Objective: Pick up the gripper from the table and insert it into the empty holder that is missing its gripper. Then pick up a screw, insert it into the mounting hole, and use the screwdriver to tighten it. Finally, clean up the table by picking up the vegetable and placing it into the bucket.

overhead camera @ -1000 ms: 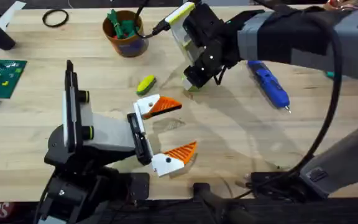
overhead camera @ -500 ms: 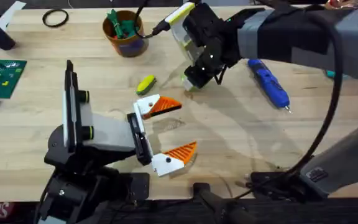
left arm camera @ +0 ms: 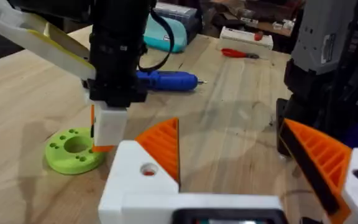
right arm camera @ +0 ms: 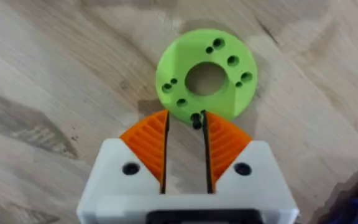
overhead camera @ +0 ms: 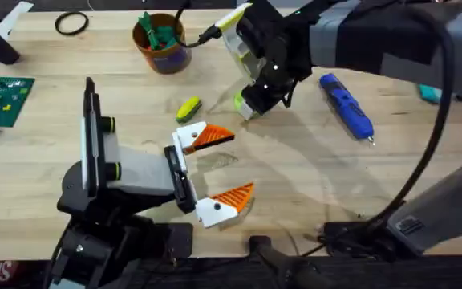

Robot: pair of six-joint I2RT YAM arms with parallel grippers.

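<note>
The right gripper (right arm camera: pixel 184 121) hangs over a lime green disc (right arm camera: pixel 206 74) at mid-table, its orange fingers (right arm camera: pixel 146 142) drawn narrow but still apart, with nothing held between them. The left gripper (overhead camera: pixel 211 172) sits nearer, fingers spread wide with bare wood between them. The blue screwdriver (overhead camera: pixel 346 106) lies right of the disc, well apart. The bucket (overhead camera: pixel 160 42) stands by the table's far edge, green pieces inside.
</note>
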